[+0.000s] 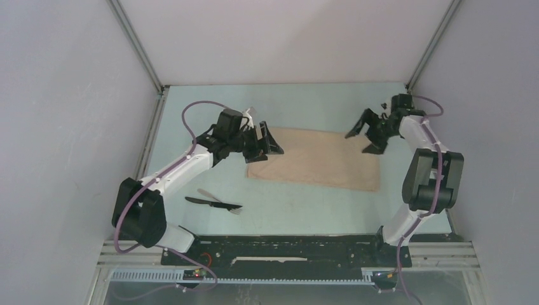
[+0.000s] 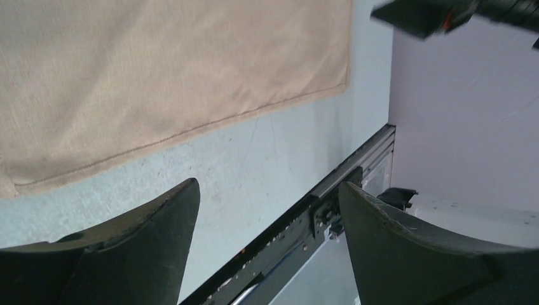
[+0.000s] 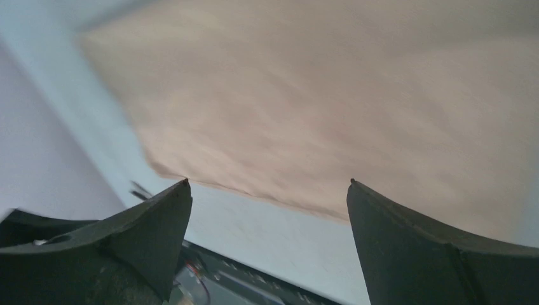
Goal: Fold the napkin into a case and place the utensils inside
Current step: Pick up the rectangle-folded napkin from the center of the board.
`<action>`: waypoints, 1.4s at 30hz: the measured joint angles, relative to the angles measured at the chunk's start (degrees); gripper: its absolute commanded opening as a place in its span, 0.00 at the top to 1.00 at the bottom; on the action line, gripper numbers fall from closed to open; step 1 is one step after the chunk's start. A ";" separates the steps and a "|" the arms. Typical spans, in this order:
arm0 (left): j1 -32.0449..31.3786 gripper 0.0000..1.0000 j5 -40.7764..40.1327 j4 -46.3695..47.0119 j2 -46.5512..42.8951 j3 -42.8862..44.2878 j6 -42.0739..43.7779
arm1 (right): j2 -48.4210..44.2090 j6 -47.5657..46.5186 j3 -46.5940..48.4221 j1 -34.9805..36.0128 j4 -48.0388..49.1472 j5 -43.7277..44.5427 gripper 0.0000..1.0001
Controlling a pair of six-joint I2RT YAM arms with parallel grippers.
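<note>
The tan napkin (image 1: 318, 159) lies flat on the table as a wide rectangle; it also shows in the left wrist view (image 2: 159, 70) and the right wrist view (image 3: 330, 108). My left gripper (image 1: 266, 143) is open and empty above the napkin's left edge. My right gripper (image 1: 362, 136) is open and empty above its far right corner. The utensils (image 1: 216, 202) lie on the table in front of the napkin's left side: a black knife and a pale fork (image 1: 206, 194). They are apart from both grippers.
Pale walls with metal frame posts close in the table on the left, right and back. The black base rail (image 1: 286, 244) runs along the near edge and also shows in the left wrist view (image 2: 299, 222).
</note>
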 measured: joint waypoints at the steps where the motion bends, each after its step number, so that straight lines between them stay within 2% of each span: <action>1: 0.00 0.14 0.76 -0.72 0.00 -0.35 0.26 | 0.00 1.97 -0.26 1.60 3.26 -2.12 0.00; 5: 0.00 0.14 2.99 -2.29 -0.55 -0.83 1.09 | 2.23 13.64 -0.44 9.55 22.86 -9.73 0.00; 8: 0.00 0.14 3.82 -3.26 -3.61 -2.27 1.90 | 8.26 23.30 -0.31 13.99 39.58 -14.03 0.00; 10: 0.00 0.14 4.04 -4.11 -6.54 -3.13 2.47 | 13.00 28.06 -0.04 15.58 47.04 -14.99 0.00; 15: 0.00 0.14 4.57 -5.22 -10.91 -3.45 3.52 | 23.02 34.95 2.49 18.29 55.47 -15.17 0.00; 23: 0.15 0.14 5.81 -7.17 -11.43 -3.45 4.94 | 28.94 39.89 2.54 17.79 65.75 -15.21 0.00; 35: 0.66 0.14 6.97 -8.07 -11.52 -3.45 5.07 | 31.39 41.68 3.37 15.56 71.89 -19.61 0.00; 37: 0.72 0.14 6.97 -8.50 -11.91 -3.45 5.20 | 29.16 38.60 3.37 14.64 66.82 -19.45 0.00; 38: 0.74 0.14 6.99 -8.70 -12.15 -3.45 5.40 | 26.77 35.58 3.63 13.92 61.13 -18.45 0.00; 42: 0.79 0.14 7.48 -8.13 -13.33 -4.33 5.42 | 13.75 21.14 10.10 8.90 31.67 -7.89 0.00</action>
